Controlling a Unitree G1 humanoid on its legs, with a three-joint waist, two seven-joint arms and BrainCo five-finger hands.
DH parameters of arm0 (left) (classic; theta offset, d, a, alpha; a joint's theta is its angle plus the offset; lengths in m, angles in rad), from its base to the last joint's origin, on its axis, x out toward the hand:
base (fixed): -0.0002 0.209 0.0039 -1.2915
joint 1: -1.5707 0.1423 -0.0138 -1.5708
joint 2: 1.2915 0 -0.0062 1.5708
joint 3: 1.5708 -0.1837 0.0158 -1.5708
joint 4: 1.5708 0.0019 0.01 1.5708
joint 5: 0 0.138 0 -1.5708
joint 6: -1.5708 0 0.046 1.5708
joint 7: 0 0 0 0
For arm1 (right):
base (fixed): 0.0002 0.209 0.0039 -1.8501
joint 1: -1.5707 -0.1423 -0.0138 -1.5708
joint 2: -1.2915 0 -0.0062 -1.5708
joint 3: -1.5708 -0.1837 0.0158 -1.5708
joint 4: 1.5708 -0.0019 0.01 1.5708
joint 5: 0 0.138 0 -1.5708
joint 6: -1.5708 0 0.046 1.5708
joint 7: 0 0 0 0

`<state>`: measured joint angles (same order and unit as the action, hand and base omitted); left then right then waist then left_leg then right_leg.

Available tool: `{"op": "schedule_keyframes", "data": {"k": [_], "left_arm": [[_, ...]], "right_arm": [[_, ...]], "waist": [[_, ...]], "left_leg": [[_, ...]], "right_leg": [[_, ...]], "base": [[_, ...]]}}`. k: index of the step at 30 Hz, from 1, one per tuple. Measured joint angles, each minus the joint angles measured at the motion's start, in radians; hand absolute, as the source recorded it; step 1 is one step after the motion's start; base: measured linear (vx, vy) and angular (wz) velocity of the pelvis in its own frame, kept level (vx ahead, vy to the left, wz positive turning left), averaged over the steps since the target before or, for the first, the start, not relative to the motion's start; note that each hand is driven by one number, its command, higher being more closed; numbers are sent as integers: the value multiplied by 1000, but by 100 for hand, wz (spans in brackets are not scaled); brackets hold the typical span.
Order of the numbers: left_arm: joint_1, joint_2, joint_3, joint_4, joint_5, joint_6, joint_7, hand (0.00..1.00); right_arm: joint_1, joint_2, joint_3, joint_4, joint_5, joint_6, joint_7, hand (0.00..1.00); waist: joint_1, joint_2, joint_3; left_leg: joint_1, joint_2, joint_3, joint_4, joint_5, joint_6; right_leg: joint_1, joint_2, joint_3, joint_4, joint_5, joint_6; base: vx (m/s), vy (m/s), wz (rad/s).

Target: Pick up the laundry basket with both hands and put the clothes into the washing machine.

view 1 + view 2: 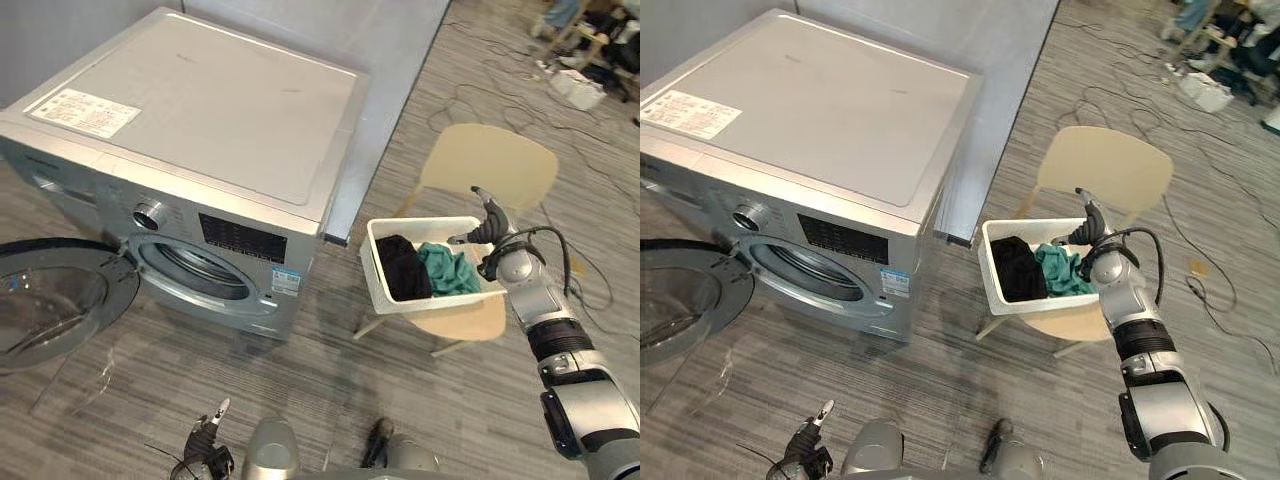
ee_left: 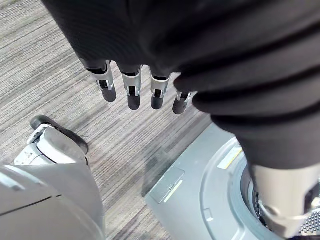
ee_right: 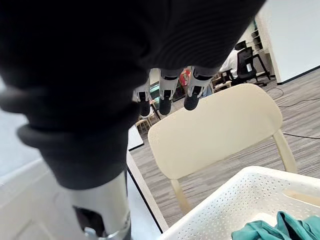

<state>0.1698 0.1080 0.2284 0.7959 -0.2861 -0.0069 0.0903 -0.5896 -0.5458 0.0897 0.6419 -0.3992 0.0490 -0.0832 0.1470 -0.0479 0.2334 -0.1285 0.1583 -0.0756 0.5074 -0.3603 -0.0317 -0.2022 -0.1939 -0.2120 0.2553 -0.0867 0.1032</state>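
Observation:
A white perforated laundry basket [image 1: 385, 285] stands on the seat of a beige chair [image 1: 490, 165], to the right of the washing machine [image 1: 200, 110]. Black clothes [image 1: 405, 268] and teal clothes [image 1: 450, 268] lie in it. My right hand [image 1: 490, 225] is at the basket's far right rim, fingers [image 3: 165, 97] straight and holding nothing. The basket's rim [image 3: 235, 200] shows just past them. My left hand [image 1: 205, 438] hangs low near the floor in front of the machine, fingers [image 2: 132, 90] straight and empty. The round door [image 1: 50, 300] is swung open to the left, baring the drum opening [image 1: 195, 268].
A grey partition wall [image 1: 390, 60] stands behind the machine. Cables [image 1: 580, 240] trail over the carpet to the right. Boxes and clutter [image 1: 580, 85] sit at the far right back. A seated person [image 3: 235, 62] is far off behind the chair.

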Motion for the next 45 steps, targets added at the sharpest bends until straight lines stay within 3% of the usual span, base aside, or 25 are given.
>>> {"op": "schedule_keyframes", "data": {"k": [1, 2, 3, 4, 5, 7, 9, 12, 15, 16, 21, 25, 29, 34, 38, 45], "left_arm": [[-6, 5, -1, 0, -9, -3, 0, 0], [-14, 23, -2, 0, -18, -5, 0, 0], [-29, 30, 0, 12, -19, -5, 1, 0], [-37, 13, -2, 16, -24, -9, 0, 0], [-37, 8, -2, 17, -25, -9, 1, 0], [-32, -23, -2, 21, -44, -8, 0, 0], [-33, -38, -3, 18, -61, -10, -2, 0], [-34, -51, -4, -7, -98, -20, 1, 0], [-56, -50, -15, -29, -107, -26, 8, 0], [-56, -53, -30, -34, -115, -29, 20, 0], [-79, -56, -30, -42, -116, -46, 26, 0], [-104, -59, -30, -40, -138, -49, 28, 0], [-133, -69, -41, -41, -159, -61, 47, 0], [-165, -80, -109, -89, -223, -82, 48, 0], [-197, -97, -184, -174, -297, -97, 42, 0], [-239, -138, -198, -222, -363, -102, 21, 0]], "right_arm": [[0, -6, 0, 3, -8, 1, 0, 0], [-2, -8, -1, 12, -20, 1, 0, 0], [-3, -19, -7, 15, -42, 0, -1, 0], [-4, -20, -15, 38, -48, 5, -1, 0], [-5, -20, -15, 43, -48, 5, -1, 0], [-3, -20, -32, 77, -66, 22, -1, 0], [-3, -20, -52, 89, -66, 32, -4, 0], [-25, -20, -63, 100, -64, 32, -25, 0], [-54, -23, -85, 137, -53, 37, -49, 0], [-59, -22, -81, 144, -38, 36, -49, 0], [-113, -1, -77, 158, -33, 38, -56, 0], [-170, -1, -54, 180, -21, 39, -89, 0], [-239, -2, -21, 246, -10, 40, -90, 0], [-364, -66, 36, 374, 1, 42, -92, 0], [-505, -168, 178, 487, -4, 47, -92, 0], [-568, -250, 424, 546, -5, 46, -86, 0]], "waist": [[1, -7, 8], [3, -43, 13], [-4, -29, 30], [0, 3, 40], [0, 8, 40], [-19, 18, 41], [-18, 19, 48], [-2, 23, 89], [-9, 23, 129], [6, 33, 137], [30, 38, 198], [32, 40, 212], [33, 42, 213], [35, 63, 225], [38, 100, 246], [66, 105, 253]], "left_leg": [[0, -2, -15, 2, -3, -13], [-1, -13, -45, 2, -9, -47], [-5, -10, -84, 7, -17, -75], [-18, 33, -135, -25, 15, -126], [-19, 39, -143, -38, 21, -133], [-22, 78, -212, -142, 91, -175], [-34, 92, -241, -161, 124, -186], [-88, 100, -269, -135, 172, -162], [-145, 78, -194, -217, 287, -150], [-137, 86, -146, -285, 308, -151], [-168, 66, -74, -326, 314, -164], [-224, 48, -49, -315, 317, -166], [-259, 42, -41, -318, 333, -165], [-298, 29, -37, -338, 350, -154], [-349, 14, -34, -372, 382, -144], [-428, 18, -33, -406, 408, -145]], "right_leg": [[-1, 0, 9, -11, 24, 1], [2, 1, 26, -30, 100, -9], [4, 3, 23, -6, 129, 41], [-12, 43, -10, 31, 90, 3], [-18, 48, -17, 39, 83, -2], [-44, 54, -107, 122, 7, -47], [-46, 52, -149, 170, -36, -67], [-54, 49, -218, 217, -76, -99], [-104, -2, -269, 216, -76, -101], [-130, -1, -266, 216, -70, -99], [-207, -26, -226, 202, -13, -83], [-243, -27, -214, 123, 55, -63], [-259, -18, -209, 61, 110, -67], [-273, -17, -213, -15, 162, -57], [-297, -11, -219, -113, 231, -52], [-346, 15, -225, -220, 295, -58]], "base": [[224, -503, 86], [197, -476, 88], [225, -615, 95], [111, -331, 67], [127, -376, 62], [133, -341, 82], [100, -346, 76], [14, -271, 67], [-93, -108, 68], [-102, -34, 14], [-118, 100, -16], [-93, 146, -17], [-1, 60, -11], [15, 27, 0], [-1, 15, 0], [6, 12, -3]]}}
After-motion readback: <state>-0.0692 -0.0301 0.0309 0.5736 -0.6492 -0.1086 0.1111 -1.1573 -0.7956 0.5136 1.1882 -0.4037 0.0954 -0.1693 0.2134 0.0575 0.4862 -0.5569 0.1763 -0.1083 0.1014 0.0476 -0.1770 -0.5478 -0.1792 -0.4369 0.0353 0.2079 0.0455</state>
